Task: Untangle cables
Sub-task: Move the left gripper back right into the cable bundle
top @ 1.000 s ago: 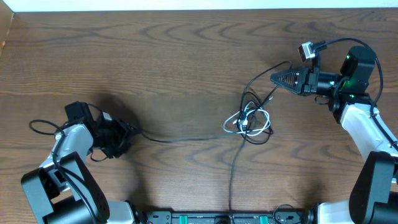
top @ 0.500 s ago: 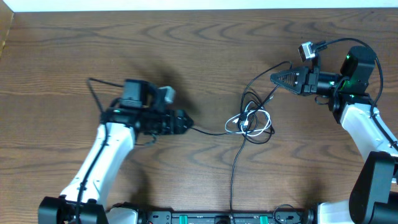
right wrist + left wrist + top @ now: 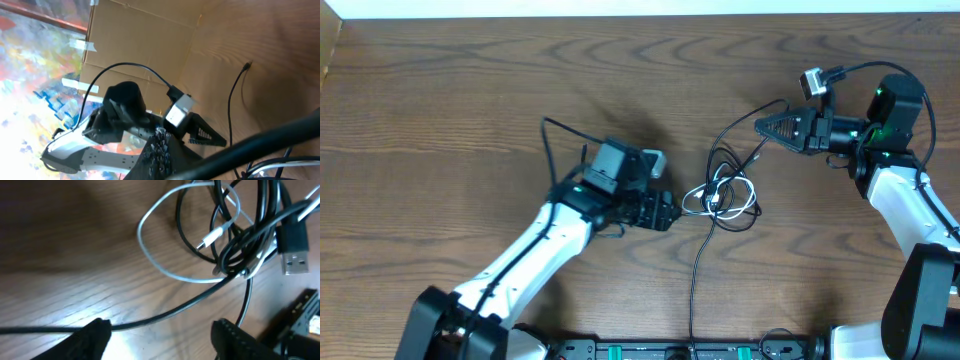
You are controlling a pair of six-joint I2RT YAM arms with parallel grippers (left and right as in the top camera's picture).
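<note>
Brown wood-grain desk (image 3: 470, 100) seen from above, with a robot arm reaching in from each lower corner. The left arm (image 3: 520, 260) stretches toward the middle, and the right arm (image 3: 895, 190) stands at the right edge, pointing left.

The cables (image 3: 722, 195) lie in a small knot slightly right of centre, thin black loops wound through a white cable (image 3: 150, 255). One black strand (image 3: 692, 290) trails from the knot toward the near desk edge.

The left pincer (image 3: 672, 212) sits just left of the knot, almost touching it. Its fingers (image 3: 95, 335) stand apart, with a black strand lying on the desk between them, not pinched.

The right pincer (image 3: 760, 125) is above and to the right of the knot, closed on a black cable (image 3: 735, 125) that curves down into the tangle.

A black USB plug (image 3: 295, 262) and a small white plug (image 3: 212, 237) rest within the loops.
</note>
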